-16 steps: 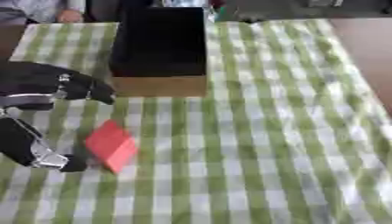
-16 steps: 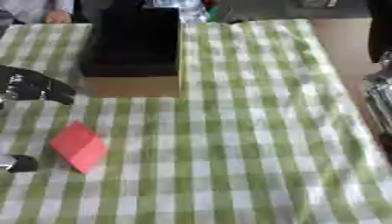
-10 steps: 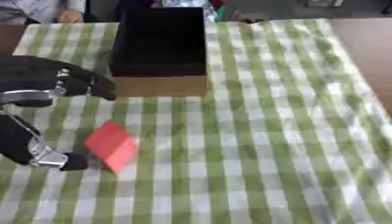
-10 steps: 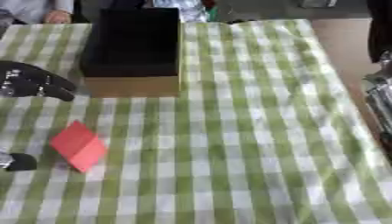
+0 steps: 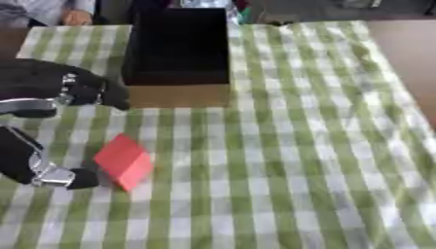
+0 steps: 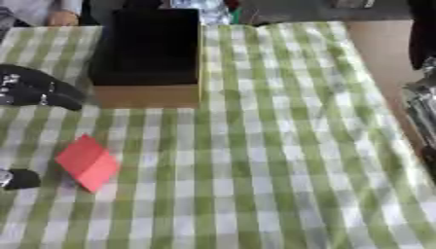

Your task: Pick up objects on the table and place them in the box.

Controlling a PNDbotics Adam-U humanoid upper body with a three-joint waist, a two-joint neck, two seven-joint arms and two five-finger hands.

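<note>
A flat red block (image 5: 124, 161) lies on the green checked tablecloth, left of the middle. My left hand (image 5: 51, 87) comes in from the left and is open. Its black fingers (image 5: 95, 91) hover above the cloth beyond the block. Its thumb (image 5: 75, 178) lies low, just left of the block's near corner; I cannot tell if it touches. The box (image 5: 179, 96), with a dark inside and a tan front wall, stands behind the block. A black and silver part of my right arm (image 6: 422, 104) shows at the right edge; the hand's state is unclear.
The checked cloth (image 5: 306, 146) covers most of the table, with bare brown table (image 5: 408, 53) at the far right. Some small items (image 5: 213, 4) stand behind the box at the far edge.
My left hand's fingers have edged slightly to the right, toward the box. The red block has not moved.
</note>
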